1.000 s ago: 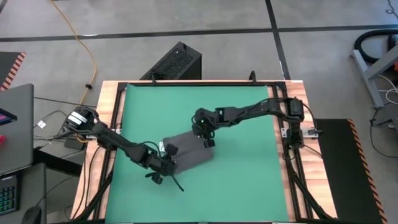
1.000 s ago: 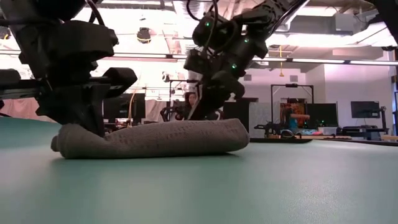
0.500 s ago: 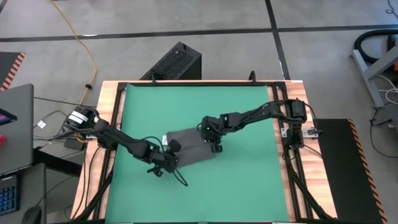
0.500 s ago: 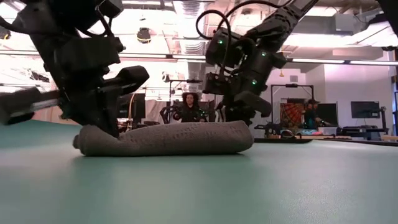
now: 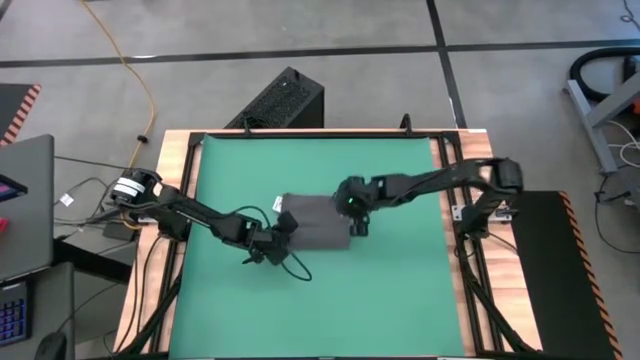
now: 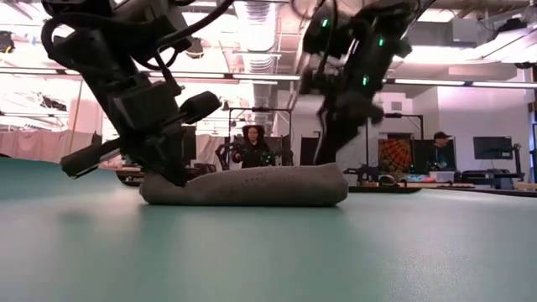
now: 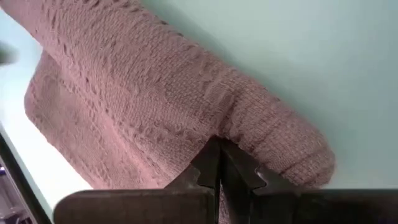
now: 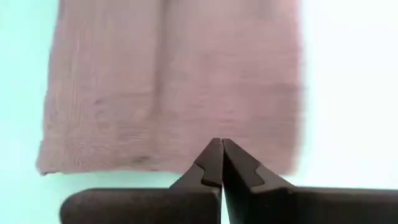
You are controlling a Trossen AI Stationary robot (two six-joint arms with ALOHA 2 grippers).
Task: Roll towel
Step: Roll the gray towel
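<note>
Since a second ago we have swung the towel (image 5: 316, 222) round until it lies level across the green mat (image 5: 400, 290), and the roll looks tighter and shorter from the low view. It sits near the middle of the surface, a low dark grey log with flat cloth beyond it. Our left pincer (image 5: 283, 228) is closed with its fingertips pressed against the roll's left end; our right pincer (image 5: 357, 222) is closed too, at the right end, and from the wrist view it holds nothing, its tips meeting just inside the cloth's edge. Whether the left tips actually pinch a fold, we cannot tell from this angle. To do this step well, we should keep both ends moving together so that the roll stays straight, press lightly downward so that the layers do not spring loose, and turn over the remaining flat part evenly.
</note>
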